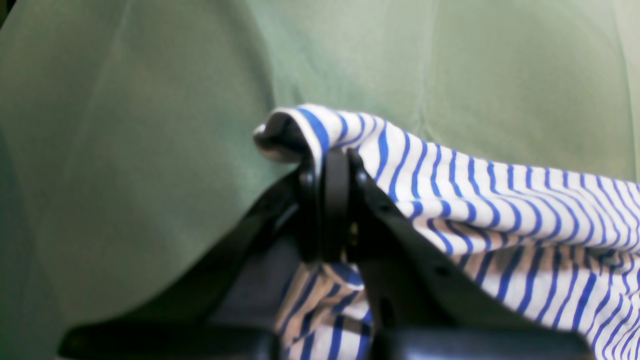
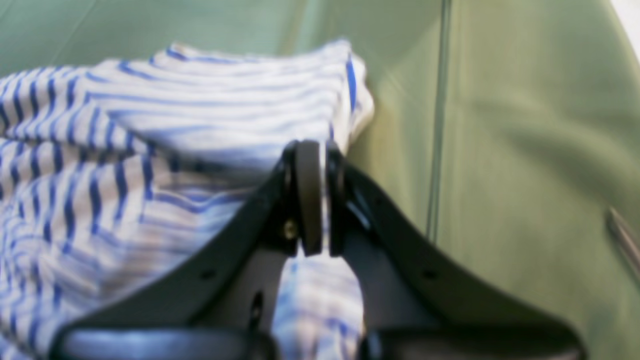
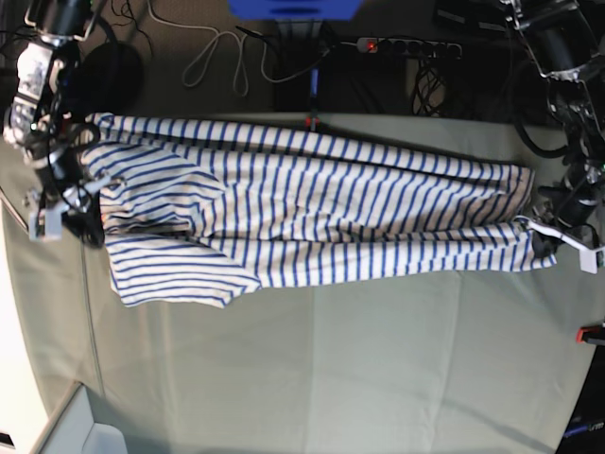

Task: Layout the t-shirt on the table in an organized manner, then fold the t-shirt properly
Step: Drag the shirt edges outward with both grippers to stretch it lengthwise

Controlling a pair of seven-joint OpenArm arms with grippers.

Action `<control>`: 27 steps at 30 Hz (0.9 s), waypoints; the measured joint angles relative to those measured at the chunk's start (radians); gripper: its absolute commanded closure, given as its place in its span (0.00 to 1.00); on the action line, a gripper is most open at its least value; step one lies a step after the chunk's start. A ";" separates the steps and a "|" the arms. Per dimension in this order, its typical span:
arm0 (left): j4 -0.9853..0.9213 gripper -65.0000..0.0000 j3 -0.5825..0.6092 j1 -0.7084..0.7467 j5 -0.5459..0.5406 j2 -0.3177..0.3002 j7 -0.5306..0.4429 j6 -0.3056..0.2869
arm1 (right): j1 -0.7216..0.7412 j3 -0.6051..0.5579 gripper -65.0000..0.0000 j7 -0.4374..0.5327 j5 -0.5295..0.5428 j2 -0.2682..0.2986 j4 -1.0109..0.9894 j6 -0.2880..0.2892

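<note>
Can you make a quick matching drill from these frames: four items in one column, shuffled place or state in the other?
Items
1. left hand
2. right hand
3. white cotton t-shirt with thin blue stripes
4. small red clamp

Place or state
A. stretched out between the two hands
B. at the pale grey-green cloth table's edge, base view's right
C. empty beside the shirt, base view's left
D. shut on the shirt, base view's right

Pairs: 1-D, 2-C, 3-A, 4-B

The t-shirt [image 3: 312, 213] lies stretched across the far half of the worktop [image 3: 359, 369]. One end effector [image 3: 85, 222] is empty beside its left end. The other end effector [image 3: 541, 236] holds its right end.
</note>
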 measured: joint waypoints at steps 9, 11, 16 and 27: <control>0.000 1.00 0.000 -0.008 0.000 0.001 0.003 0.000 | 0.185 -0.016 0.50 -0.217 -0.035 0.039 -0.113 0.000; 0.000 1.00 0.000 -0.008 0.000 0.003 0.001 0.000 | 0.188 -0.030 0.50 -0.214 -0.075 0.035 -0.124 0.000; 0.000 1.00 0.000 -0.008 0.000 0.003 0.000 0.000 | 0.151 -0.089 0.50 -0.219 -0.128 0.010 -0.127 0.001; 0.000 1.00 0.000 -0.008 0.000 0.003 0.000 0.000 | 0.127 -0.096 1.00 -0.234 -0.129 0.005 -0.129 0.001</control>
